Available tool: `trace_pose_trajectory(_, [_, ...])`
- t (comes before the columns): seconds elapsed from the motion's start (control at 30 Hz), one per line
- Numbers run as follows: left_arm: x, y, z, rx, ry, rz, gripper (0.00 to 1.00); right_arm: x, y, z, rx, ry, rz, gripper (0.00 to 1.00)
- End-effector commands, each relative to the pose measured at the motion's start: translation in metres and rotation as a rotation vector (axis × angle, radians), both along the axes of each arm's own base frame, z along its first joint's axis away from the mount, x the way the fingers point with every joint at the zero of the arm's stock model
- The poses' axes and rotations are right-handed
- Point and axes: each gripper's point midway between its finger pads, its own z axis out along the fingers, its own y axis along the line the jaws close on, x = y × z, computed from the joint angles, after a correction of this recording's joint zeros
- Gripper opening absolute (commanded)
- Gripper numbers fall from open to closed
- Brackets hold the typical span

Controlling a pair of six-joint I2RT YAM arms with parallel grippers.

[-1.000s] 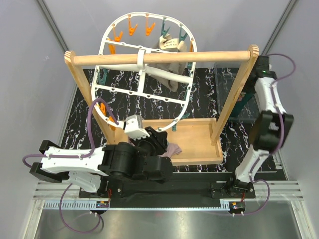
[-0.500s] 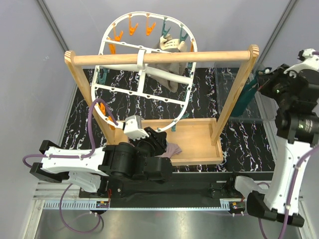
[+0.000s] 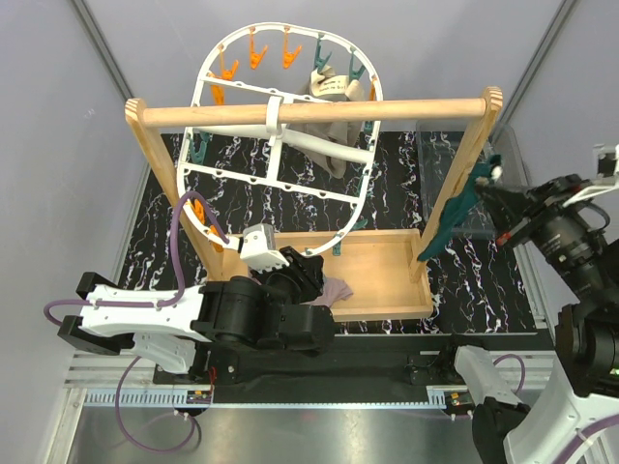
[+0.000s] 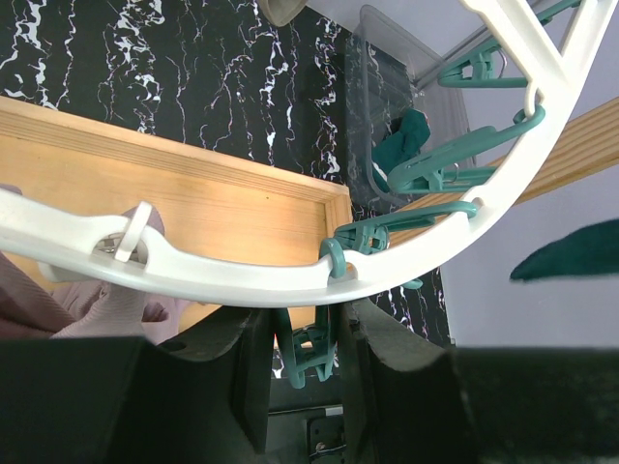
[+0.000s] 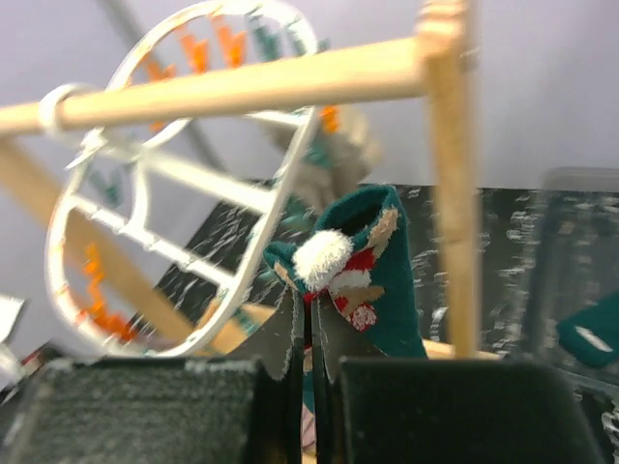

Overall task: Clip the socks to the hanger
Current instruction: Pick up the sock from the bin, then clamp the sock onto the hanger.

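Right gripper point(image 5: 311, 333) clamps teal sock point(image 5: 387, 290); second sock point(image 4: 401, 135) lies in clear bin point(image 4: 363, 92)

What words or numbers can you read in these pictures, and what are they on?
No text can be read anywhere in these views.
The white label on the grey-beige cloth: too small to read.
The dark teal sock: only a blurred picture with a white pompom, no letters showing.
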Motion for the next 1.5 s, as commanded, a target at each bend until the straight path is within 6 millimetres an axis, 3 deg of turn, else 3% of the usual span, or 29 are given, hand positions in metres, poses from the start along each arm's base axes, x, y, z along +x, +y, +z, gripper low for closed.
trace_pose_trajectory(0.0, [0.008, 0.008, 0.02, -0.062, -0.056, 0.043, 0.0, -0.021, 0.039, -0.024, 0.024, 0.102, 0.27, 0.0])
trace_pose_trajectory(0.03, [0.008, 0.008, 0.021, -0.062, -0.056, 0.042, 0.0, -0.03, 0.046, -0.027, 0.064, 0.116, 0.308, 0.0])
trace_pose_trajectory(0.07, [0.008, 0.008, 0.021, -0.066, -0.056, 0.043, 0.0, -0.028, 0.054, -0.043, 0.104, 0.18, 0.379, 0.0])
trace_pose_trajectory(0.13, [0.008, 0.006, 0.021, -0.062, -0.055, 0.038, 0.0, -0.038, 0.063, -0.049, 0.156, 0.192, 0.446, 0.0])
trace_pose_trajectory(0.23, [0.007, 0.004, 0.023, -0.068, -0.05, 0.034, 0.0, -0.038, 0.072, -0.083, 0.208, 0.308, 0.526, 0.0])
trace_pose_trajectory(0.33, [0.006, 0.003, 0.024, -0.07, -0.05, 0.032, 0.0, -0.045, 0.08, -0.103, 0.236, 0.396, 0.592, 0.0])
trace_pose_trajectory(0.43, [0.007, 0.002, 0.025, -0.076, -0.051, 0.034, 0.0, -0.047, 0.087, -0.139, 0.248, 0.524, 0.64, 0.0])
trace_pose_trajectory(0.83, [0.005, -0.002, 0.025, -0.092, -0.035, 0.025, 0.0, -0.063, 0.098, -0.236, 0.249, 0.815, 0.706, 0.0])
trace_pose_trajectory(1.2, [0.003, -0.006, 0.02, -0.105, -0.019, 0.023, 0.0, -0.055, 0.107, -0.25, 0.229, 0.845, 0.728, 0.0])
trace_pose_trajectory(1.33, [0.003, -0.007, 0.02, -0.115, -0.015, 0.02, 0.0, -0.058, 0.121, -0.266, 0.217, 0.889, 0.754, 0.0])
trace_pose_trajectory(1.47, [0.002, -0.008, 0.017, -0.118, -0.007, 0.018, 0.0, -0.055, 0.143, -0.267, 0.185, 0.858, 0.762, 0.0])
